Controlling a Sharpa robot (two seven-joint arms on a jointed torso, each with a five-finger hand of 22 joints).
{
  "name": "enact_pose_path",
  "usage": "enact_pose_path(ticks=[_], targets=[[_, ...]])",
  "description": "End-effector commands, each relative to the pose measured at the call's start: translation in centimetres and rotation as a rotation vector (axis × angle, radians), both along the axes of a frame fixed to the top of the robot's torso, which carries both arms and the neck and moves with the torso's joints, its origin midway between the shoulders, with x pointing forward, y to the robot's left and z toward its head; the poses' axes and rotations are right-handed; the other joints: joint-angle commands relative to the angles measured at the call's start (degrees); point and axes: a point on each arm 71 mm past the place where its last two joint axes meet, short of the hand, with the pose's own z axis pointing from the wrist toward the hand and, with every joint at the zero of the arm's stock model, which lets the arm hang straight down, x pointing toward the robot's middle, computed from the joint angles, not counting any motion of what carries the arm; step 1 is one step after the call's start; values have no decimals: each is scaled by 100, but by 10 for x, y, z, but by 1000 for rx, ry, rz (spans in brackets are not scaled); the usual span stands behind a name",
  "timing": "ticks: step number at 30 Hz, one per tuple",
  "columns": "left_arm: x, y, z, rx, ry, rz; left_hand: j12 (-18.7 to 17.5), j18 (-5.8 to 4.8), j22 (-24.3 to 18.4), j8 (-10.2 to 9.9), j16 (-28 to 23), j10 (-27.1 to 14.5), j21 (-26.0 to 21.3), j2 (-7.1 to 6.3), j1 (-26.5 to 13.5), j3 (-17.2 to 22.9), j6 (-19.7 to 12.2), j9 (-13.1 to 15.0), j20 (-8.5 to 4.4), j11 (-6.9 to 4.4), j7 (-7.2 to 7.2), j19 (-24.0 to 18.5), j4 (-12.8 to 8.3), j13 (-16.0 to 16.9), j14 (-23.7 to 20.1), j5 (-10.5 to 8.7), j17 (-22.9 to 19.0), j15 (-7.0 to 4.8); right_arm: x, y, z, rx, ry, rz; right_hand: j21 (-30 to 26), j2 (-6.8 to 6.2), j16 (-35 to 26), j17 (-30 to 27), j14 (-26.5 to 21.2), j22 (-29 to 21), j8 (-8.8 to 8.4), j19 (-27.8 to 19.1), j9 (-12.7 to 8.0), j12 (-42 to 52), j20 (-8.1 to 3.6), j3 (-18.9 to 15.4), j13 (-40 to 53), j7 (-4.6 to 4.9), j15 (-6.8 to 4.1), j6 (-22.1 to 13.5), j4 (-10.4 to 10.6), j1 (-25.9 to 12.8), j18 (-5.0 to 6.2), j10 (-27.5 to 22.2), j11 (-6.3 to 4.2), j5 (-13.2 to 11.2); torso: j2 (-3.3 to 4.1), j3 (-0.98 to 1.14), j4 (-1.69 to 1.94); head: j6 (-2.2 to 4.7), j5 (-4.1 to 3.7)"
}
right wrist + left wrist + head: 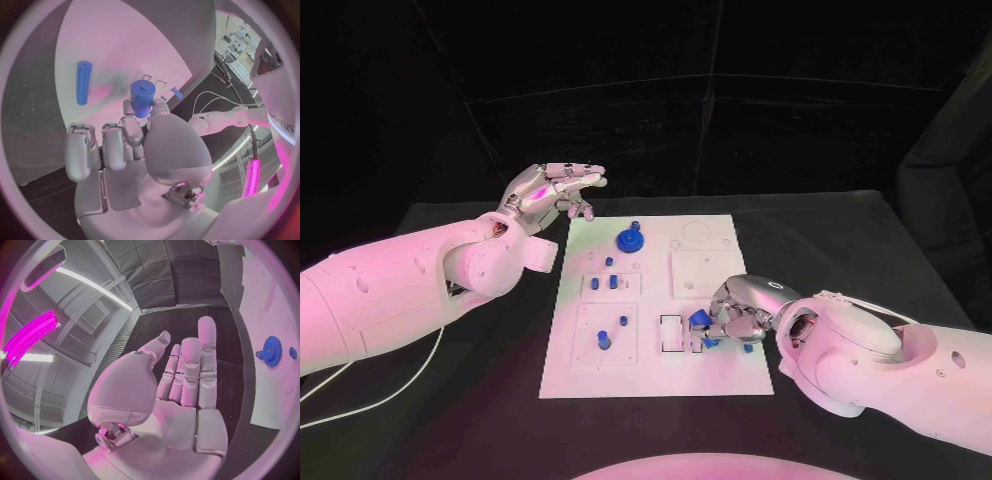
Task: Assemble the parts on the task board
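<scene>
A white task board [661,375] lies in the middle of the black counter [848,240], its long side running away from the robot. A white cable [387,395] trails over the counter on the robot's left, below the left arm, well clear of the board.

Near the far end of the board stands a blue gear [632,240] on a peg, with a small blue part just beside it; in the left wrist view the same gear [271,350] shows its toothed rim. Further down the board's left half sit several small blue parts [607,283] in a raised square, and a few more blue pieces [604,338] in the square below that. The right half carries a plain raised white square [701,272] and, nearer the robot, small dark-edged slots [672,328].

The left hand [554,190] hovers off the board's far left corner above the counter, fingers stretched out and slightly apart, holding nothing.

The right hand [733,312] is low over the board's near right part, beside the slots. Its fingers pinch a short blue cylinder [142,98], upright between the fingertips. A longer blue rod [83,82] stands upright on the board, apart from that hand.
</scene>
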Motion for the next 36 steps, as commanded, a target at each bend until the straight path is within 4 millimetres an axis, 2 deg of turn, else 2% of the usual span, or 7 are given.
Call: enact_pose_path(ticks=[1, 14, 21, 25, 28, 31, 36], targets=[[0, -2, 1, -7, -1, -16, 8, 26, -7, -7, 33, -48, -27, 32, 3, -32, -23, 4, 15, 7, 2, 31, 6, 6, -52, -8, -8, -6, 1, 5, 1, 40, -1, -2, 29, -5, 24, 13, 272, 1067, -41, 280, 33, -23, -40, -46, 8, -60, -55, 128, -10, -81, -42, 46, -23, -33, 0, 5, -2, 3, 10], [0, -5, 1, -8, 0, -22, 10, 26, -8, -7, 31, -52, -28, 34, 4, -36, -25, 4, 15, 7, 2, 32, 6, 6, -54, -8, -14, -5, 3, 27, -6, 7, 60, 37, 65, 160, 55, 94, 288, 1119, -55, 319, 130, -61, -94, -176, 48, -154, -116, 384, -9, -339, -56, 128, -100, -115, 7, -5, 2, -2, 35], [0, -6, 1, -9, 1, -25, 12, 26, -10, -8, 32, -57, -30, 36, 4, -40, -28, 3, 15, 9, 3, 32, 5, 6, -56, -8, -15, -5, 6, 32, -7, 11, 48, 14, 71, 208, 61, 109, 291, 1127, -61, 324, 154, -61, -108, -197, 66, -172, -131, 435, -5, -381, -58, 152, -117, -147, 10, 4, -7, -10, 45], [0, -6, 1, -9, 1, -26, 12, 26, -10, -8, 32, -57, -30, 36, 4, -40, -28, 3, 15, 9, 3, 32, 5, 6, -56, -8, -15, -5, 7, 34, -8, 10, 47, 12, 70, 244, 55, 111, 290, 1128, -91, 323, 189, -99, -124, -275, 66, -184, -144, 468, -8, -487, -58, 169, -129, -314, 14, 2, -3, -12, 48], [0, -6, 0, -9, 2, -27, 12, 26, -10, -8, 32, -57, -30, 36, 4, -40, -28, 3, 15, 9, 3, 32, 5, 6, -56, -8, -15, -5, 8, 36, -8, 9, 47, 9, 63, 264, 42, 100, 287, 1120, -114, 317, 220, -137, -130, -360, 62, -187, -147, 488, -8, -593, -56, 175, -132, -581, 4, 2, -9, -20, 53], [0, -6, 0, -8, 2, -27, 12, 26, -10, -8, 32, -57, -30, 36, 4, -40, -28, 3, 15, 9, 3, 32, 5, 6, -56, -8, -15, -5, 9, 37, -8, 12, 41, 3, 47, 286, 13, 71, 279, 1103, -140, 302, 273, -208, -133, -516, 46, -192, -148, 509, -20, -792, -50, 169, -126, -1050, 4, 2, -13, -20, 56], [0, -6, 0, -8, 4, -29, 12, 26, -10, -8, 32, -57, -30, 36, 4, -40, -28, 3, 15, 9, 3, 32, 5, 6, -56, -8, -15, -5, 10, 39, -8, 14, 34, -2, -28, 130, -94, -66, 245, 1010, -184, 229, 338, -419, -123, -790, -73, -167, -132, 478, -1, -1346, -23, 95, -110, -2341, 5, 2, -13, -15, 64]])
